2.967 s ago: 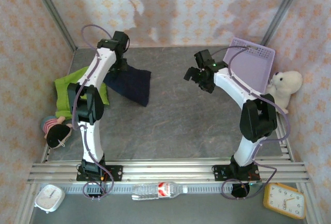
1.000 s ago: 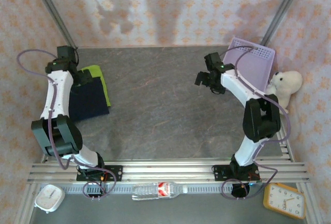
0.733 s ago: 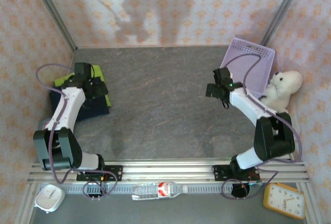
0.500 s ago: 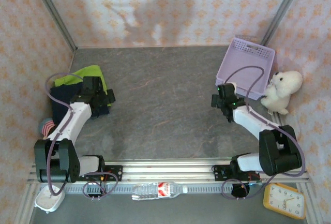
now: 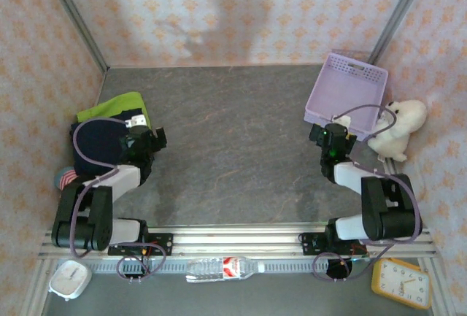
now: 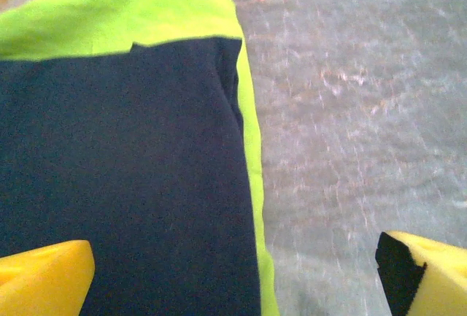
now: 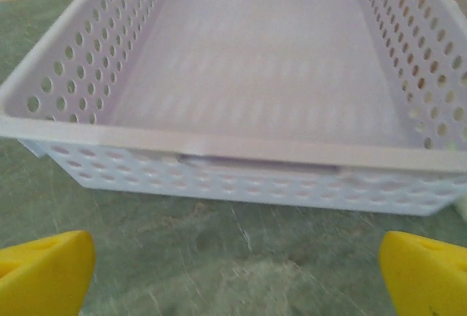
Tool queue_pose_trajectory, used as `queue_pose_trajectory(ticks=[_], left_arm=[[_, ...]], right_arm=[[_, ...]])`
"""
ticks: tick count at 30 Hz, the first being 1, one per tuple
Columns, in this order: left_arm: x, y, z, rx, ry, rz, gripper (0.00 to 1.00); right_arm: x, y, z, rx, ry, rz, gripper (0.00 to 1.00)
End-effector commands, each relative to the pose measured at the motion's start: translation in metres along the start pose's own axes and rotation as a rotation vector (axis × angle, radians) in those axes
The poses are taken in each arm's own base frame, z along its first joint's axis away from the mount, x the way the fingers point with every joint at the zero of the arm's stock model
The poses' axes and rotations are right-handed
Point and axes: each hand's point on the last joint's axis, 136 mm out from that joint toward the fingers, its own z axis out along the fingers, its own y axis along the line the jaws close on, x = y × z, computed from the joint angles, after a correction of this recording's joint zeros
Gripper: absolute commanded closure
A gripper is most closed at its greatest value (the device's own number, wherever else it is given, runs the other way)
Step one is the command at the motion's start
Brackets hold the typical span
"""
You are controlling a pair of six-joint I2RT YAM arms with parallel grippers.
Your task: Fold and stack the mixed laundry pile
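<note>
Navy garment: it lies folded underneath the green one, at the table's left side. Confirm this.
Not quite. The navy garment lies folded on top of the green garment, not underneath, at the table's left side. The left wrist view shows navy covering green.

Folded navy garment [image 6: 117, 177] atop lime-green one [image 6: 109, 17]

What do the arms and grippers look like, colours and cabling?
Left arm and right arm: white link shells, black joint housings, a lavender cable looped along each. Left gripper and right gripper have black bodies. The fingertips carry yellow pads, one with a black side face.
</note>
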Motion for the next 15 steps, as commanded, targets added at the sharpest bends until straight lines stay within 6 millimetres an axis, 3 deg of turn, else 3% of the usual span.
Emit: queue_pose_trajectory(ticks=[1, 3, 15], left_arm=[[-0.0196, -0.0031, 0.0080, -0.049, -0.139, -0.001, 0.00], [-0.0136, -0.0122, 0.0103, -0.041, -0.136, 0.036, 0.00], [-0.0112, -0.0116, 0.0106, -0.048, -0.139, 0.037, 0.00]], right_arm=[[-0.0042, 0.0054, 0.0150, -0.032, -0.078, 0.031, 0.00], [-0.0004, 0.0013, 0.0123, -0.029, -0.078, 0.044, 0.00], [-0.0010, 0.0010, 0.0135, -0.028, -0.075, 0.041, 0.00]])
